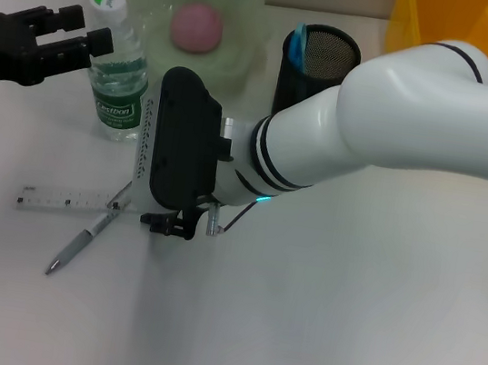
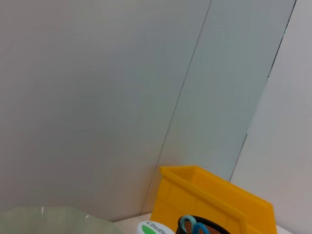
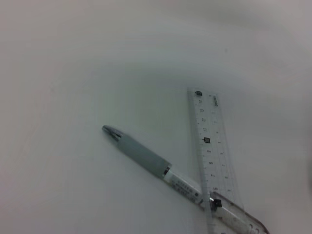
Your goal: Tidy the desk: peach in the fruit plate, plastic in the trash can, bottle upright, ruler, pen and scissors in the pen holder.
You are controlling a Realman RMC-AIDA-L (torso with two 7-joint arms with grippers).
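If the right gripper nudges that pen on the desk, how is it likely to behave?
The pen looks round-barrelled and slim, so it would probably roll or spin under a sideways push. One end lies crossed with the clear ruler, which would likely shift too. Both look light and low, hard to pinch; the right gripper is beside them.

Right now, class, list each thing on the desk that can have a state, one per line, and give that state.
Bottle: upright, capped, beside the fruit plate.
Peach: in the fruit plate.
Scissors: standing in the pen holder.
Pen: lying on the desk, overlapping the ruler's end.
Ruler: lying flat on the desk.
Left end effector: open, beside the bottle cap.
Right end effector: low beside pen and ruler.
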